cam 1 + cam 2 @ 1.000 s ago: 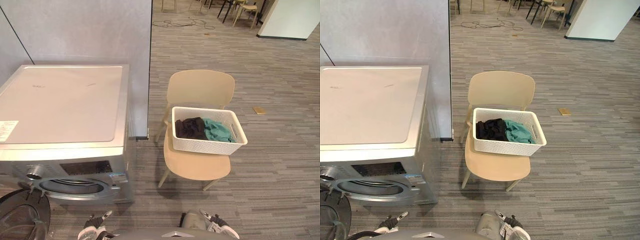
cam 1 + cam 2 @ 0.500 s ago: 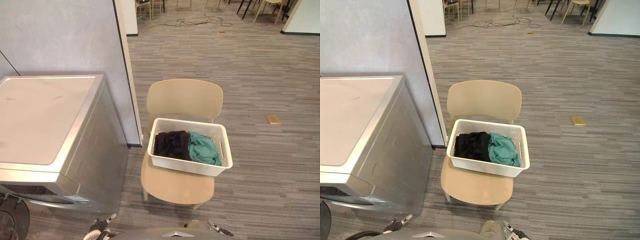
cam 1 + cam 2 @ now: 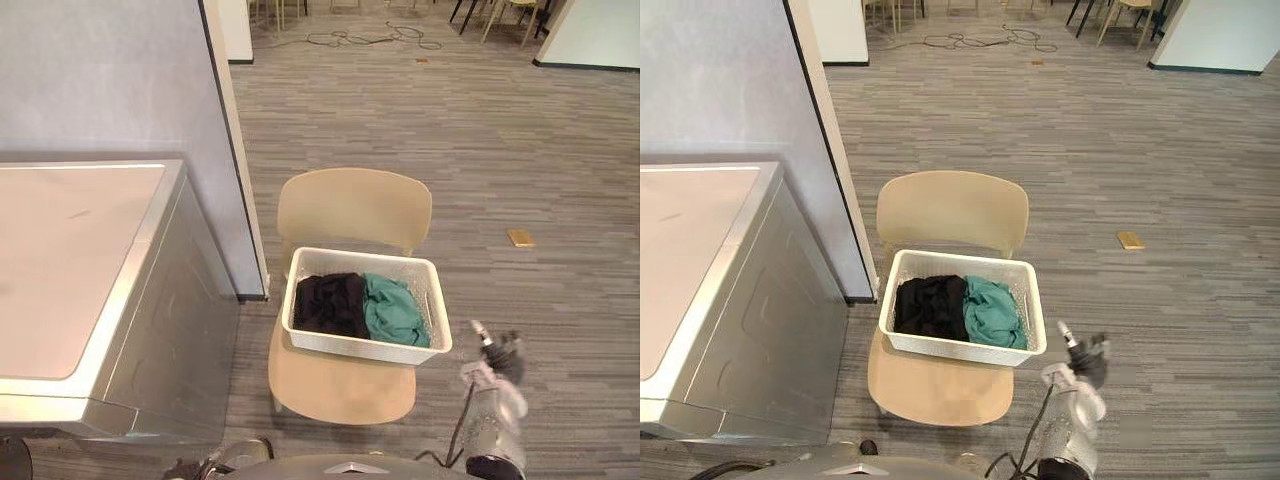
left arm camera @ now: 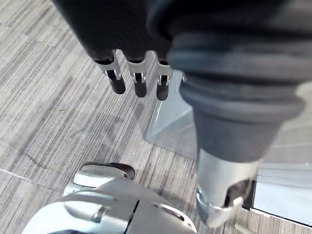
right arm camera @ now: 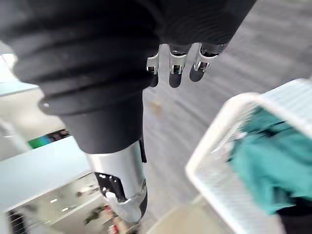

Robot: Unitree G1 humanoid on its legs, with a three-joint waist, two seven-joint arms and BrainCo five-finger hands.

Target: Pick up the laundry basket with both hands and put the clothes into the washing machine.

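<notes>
A white laundry basket point(image 3: 360, 347) stands on a beige chair point(image 3: 350, 205), with black clothes point(image 3: 325, 303) and teal clothes point(image 3: 392, 310) inside. The silver washing machine point(image 3: 70, 270) is to the chair's left. My right hand point(image 3: 500, 358) is raised just right of the basket's front right corner, apart from it. In the right wrist view its fingers point(image 5: 175, 68) are straight, with the basket rim point(image 5: 229, 117) and the teal cloth point(image 5: 268, 161) beside them. My left hand point(image 4: 139, 83) hangs over the floor with straight fingers and holds nothing.
A grey partition wall point(image 3: 100, 80) rises behind the washing machine and ends close to the chair's left side. A small tan piece point(image 3: 520, 237) lies on the carpet to the right. Cables point(image 3: 360, 38) and chair legs are far back.
The camera has shifted, so the chair and basket sit nearer the middle and the washer's front is out of frame. My right hand has risen into view beside the basket.
</notes>
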